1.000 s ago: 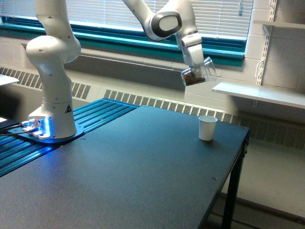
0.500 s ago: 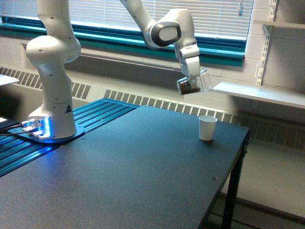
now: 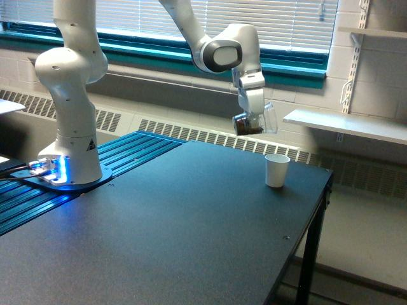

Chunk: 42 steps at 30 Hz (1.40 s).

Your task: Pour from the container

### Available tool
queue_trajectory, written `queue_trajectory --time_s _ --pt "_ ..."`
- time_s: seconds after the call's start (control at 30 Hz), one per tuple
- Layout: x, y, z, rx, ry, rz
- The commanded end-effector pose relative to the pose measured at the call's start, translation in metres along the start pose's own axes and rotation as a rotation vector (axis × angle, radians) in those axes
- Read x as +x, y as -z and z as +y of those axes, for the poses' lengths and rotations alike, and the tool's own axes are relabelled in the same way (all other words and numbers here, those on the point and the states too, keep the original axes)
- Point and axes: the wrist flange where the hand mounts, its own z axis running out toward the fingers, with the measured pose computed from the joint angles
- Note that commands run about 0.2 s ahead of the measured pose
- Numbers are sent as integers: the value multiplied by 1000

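Your hand (image 3: 253,121) is closed around the container (image 3: 254,121) — a clear cup with brown stuff inside, tipped on its side — held high over the tabletop (image 3: 191,216), up and left of the white cup (image 3: 276,170), likely ready for pouring.

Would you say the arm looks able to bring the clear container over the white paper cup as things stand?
Probably yes. The pincer holds the clear container in the air, up and toward the exterior view's left of the white paper cup, with nothing between them.
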Motion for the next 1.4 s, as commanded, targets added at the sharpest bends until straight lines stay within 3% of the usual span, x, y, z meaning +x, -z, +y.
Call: queue_trajectory --time_s 0.03,0.6,1.4 --pt "0 -6 -4 -7 2 -13" --pt "2 -27 -8 -44 19 -63" --pt "9 -43 -8 -78 32 -123"
